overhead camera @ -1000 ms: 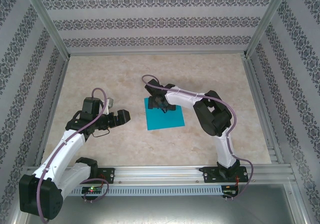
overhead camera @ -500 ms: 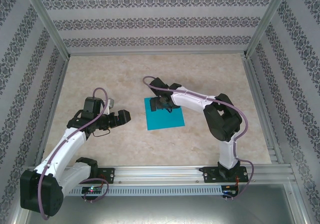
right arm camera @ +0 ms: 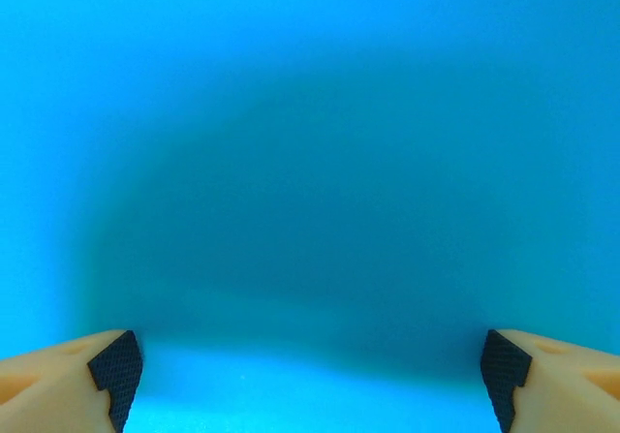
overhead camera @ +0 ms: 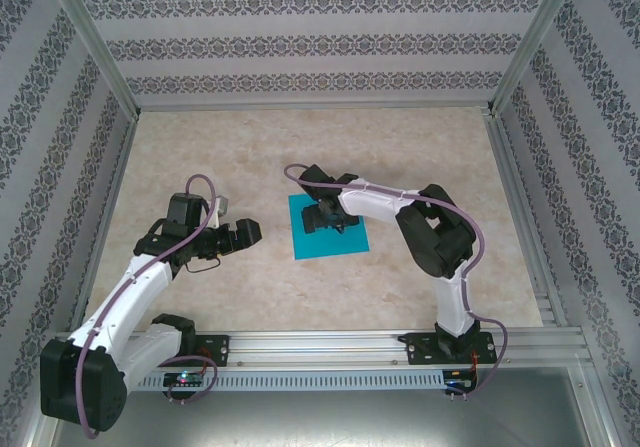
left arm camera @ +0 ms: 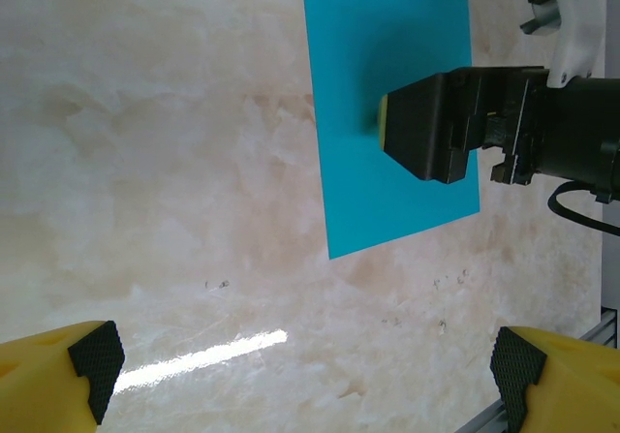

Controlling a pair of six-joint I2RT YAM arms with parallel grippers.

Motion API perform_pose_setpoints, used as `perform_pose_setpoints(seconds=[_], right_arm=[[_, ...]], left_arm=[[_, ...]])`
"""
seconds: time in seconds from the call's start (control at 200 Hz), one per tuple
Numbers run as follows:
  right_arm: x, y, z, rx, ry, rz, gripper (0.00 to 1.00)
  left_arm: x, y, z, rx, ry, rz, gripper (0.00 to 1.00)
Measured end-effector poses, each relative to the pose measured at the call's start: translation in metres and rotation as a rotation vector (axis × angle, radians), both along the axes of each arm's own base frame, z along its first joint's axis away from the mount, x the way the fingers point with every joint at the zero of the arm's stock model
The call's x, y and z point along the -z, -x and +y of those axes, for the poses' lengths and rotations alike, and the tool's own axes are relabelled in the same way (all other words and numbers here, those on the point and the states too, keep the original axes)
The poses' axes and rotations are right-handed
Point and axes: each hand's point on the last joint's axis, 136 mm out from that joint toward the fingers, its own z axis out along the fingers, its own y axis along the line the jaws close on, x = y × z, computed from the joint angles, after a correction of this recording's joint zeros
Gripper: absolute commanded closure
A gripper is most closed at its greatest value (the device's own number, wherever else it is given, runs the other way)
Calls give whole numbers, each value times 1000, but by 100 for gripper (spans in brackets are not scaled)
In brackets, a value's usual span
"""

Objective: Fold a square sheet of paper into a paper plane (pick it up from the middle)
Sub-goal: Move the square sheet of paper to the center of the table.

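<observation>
Square sheet of paper; flat, smooth turquoise; crisp corners

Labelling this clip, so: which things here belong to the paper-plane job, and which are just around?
Job: square sheet of paper, flat and unfolded; right gripper, jaws open over it; left gripper, jaws open, apart from it.
Just there: marbled table; patterned walls; metal rail.

One square sheet of paper. Two end effectors: left end effector, right end effector. One table.
</observation>
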Motion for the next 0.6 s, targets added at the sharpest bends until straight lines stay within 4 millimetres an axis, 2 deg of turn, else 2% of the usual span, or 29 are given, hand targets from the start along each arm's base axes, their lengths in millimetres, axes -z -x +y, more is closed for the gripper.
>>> perform_pose_setpoints(seconds=[0.44,0.6], right_arm=[[3,-10,1,187,-7,-13,9],[2,-12,0,207,1,-15,8]], left_arm=[[-4,0,0,-6,7,-12,0],[-4,0,0,-6,7,-12,0]])
